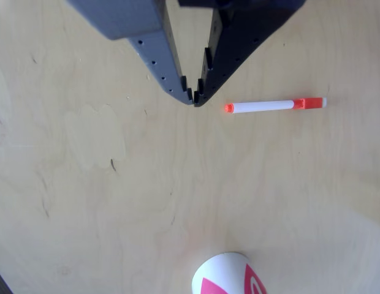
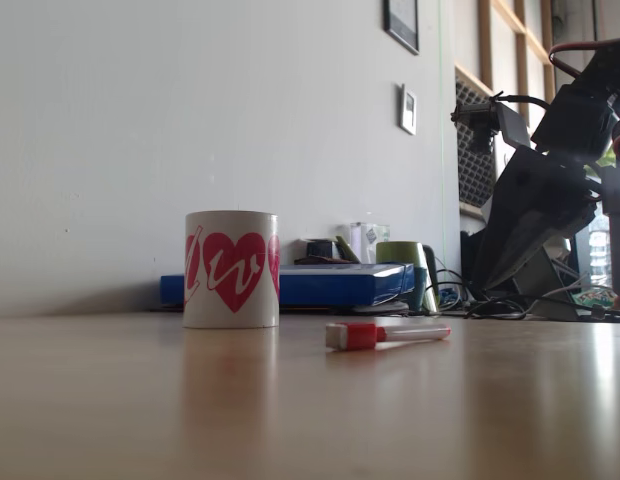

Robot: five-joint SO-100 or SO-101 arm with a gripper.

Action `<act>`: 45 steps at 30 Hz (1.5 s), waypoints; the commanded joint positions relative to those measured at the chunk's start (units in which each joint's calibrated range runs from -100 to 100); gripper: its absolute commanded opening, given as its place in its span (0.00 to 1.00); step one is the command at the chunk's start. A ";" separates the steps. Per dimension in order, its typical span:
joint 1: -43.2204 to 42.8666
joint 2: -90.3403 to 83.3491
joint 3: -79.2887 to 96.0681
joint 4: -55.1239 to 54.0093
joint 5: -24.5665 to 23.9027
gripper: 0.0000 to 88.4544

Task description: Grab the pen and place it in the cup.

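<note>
The pen [image 1: 276, 105] lies flat on the wooden table, a slim white marker with its orange-red cap to the right and its orange-red tip to the left. In the fixed view the pen [image 2: 387, 333] lies right of the cup [image 2: 231, 269], a white mug with a pink-red heart, standing upright. The cup [image 1: 229, 274] also peeks in at the bottom edge of the other view. My gripper [image 1: 194, 101] hangs above the table just left of the pen's tip, its jaws nearly touching at the tips with nothing between them. In the fixed view the gripper [image 2: 487, 283] points down at the right.
A blue flat box [image 2: 340, 284] with small items on it, a green container [image 2: 402, 255] and cables [image 2: 490, 305] lie at the far table edge by the wall. The wooden table [image 1: 86, 184] is bare around the pen and cup.
</note>
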 commanded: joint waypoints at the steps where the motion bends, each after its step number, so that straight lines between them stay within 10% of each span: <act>1: 0.51 0.15 -1.31 -0.04 -0.09 0.01; 23: 0.51 0.89 -1.67 -0.13 -0.03 0.01; 35: 1.01 39.98 -15.25 -14.75 0.86 0.01; 45: 4.43 50.77 -29.28 -13.80 19.04 0.01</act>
